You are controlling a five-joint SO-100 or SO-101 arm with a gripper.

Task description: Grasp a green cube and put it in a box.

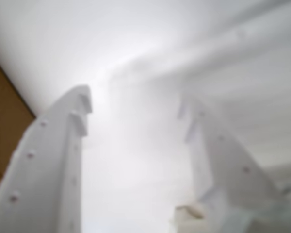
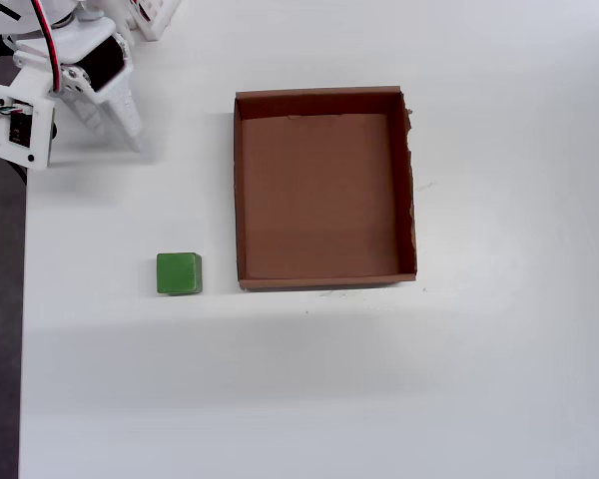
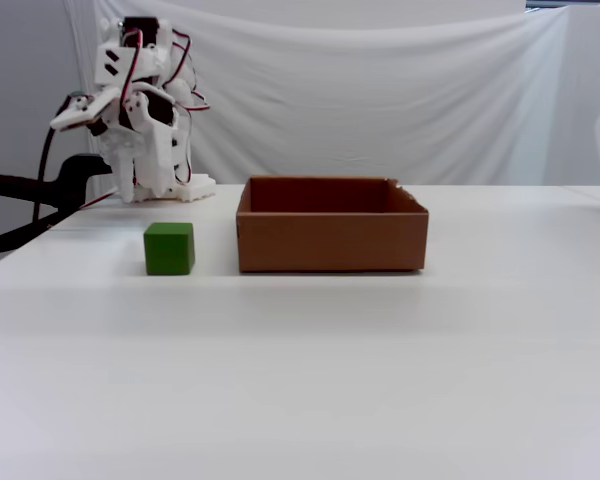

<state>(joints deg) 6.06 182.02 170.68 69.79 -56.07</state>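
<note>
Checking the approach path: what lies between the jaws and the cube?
Nothing: in the overhead view only bare white table separates the gripper from the cube. The box sits off to the right.

wrist view blurred, brown patch (image 1: 5, 126) perhaps the box, edge-cropped

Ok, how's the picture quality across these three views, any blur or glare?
Wrist view: badly out of focus and washed out, the gripper fingers soft, only a brown sliver of the box readable. Overhead view: sharp, even light, soft shadows beside the cube and box. Fixed view: clear enough, slightly soft, no glare.
</note>
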